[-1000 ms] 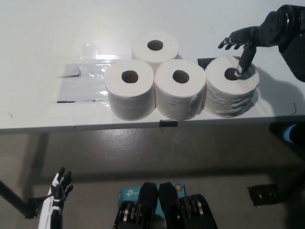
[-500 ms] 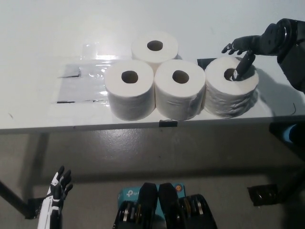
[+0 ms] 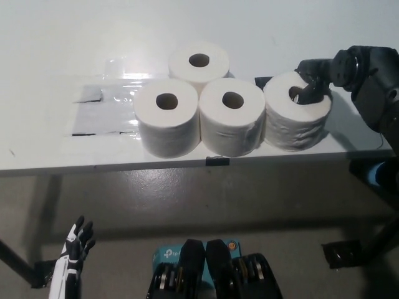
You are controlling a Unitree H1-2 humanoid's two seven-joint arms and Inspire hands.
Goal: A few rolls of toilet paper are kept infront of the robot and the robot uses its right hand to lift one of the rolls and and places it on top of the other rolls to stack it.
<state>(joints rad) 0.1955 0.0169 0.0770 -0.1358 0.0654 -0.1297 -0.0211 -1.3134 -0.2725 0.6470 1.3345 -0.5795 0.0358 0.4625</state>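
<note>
1. Four toilet paper rolls stood upright on the white surface [image 3: 50, 56], all of them resting directly on it and none stacked.
2. Three rolls formed a front row near the surface's edge: the left roll [image 3: 167, 124], the middle roll [image 3: 232, 124] and the right roll [image 3: 297, 118], each touching its neighbour.
3. The back roll [image 3: 199, 62] sat behind the gap between the left and middle rolls, touching both.
4. The black right hand [image 3: 312, 84] was at the top of the right roll, with fingers curled over the roll's far rim and a fingertip reaching into the cardboard core; the roll was gripped through its centre hole but sat flat on the surface.
5. The white left hand [image 3: 73, 258] hung low at the lower left of the view, below the surface's edge, fingers spread and holding nothing.
6. A sheet of clear plastic film [image 3: 109, 106] lay flat on the surface to the left of the rolls.
</note>
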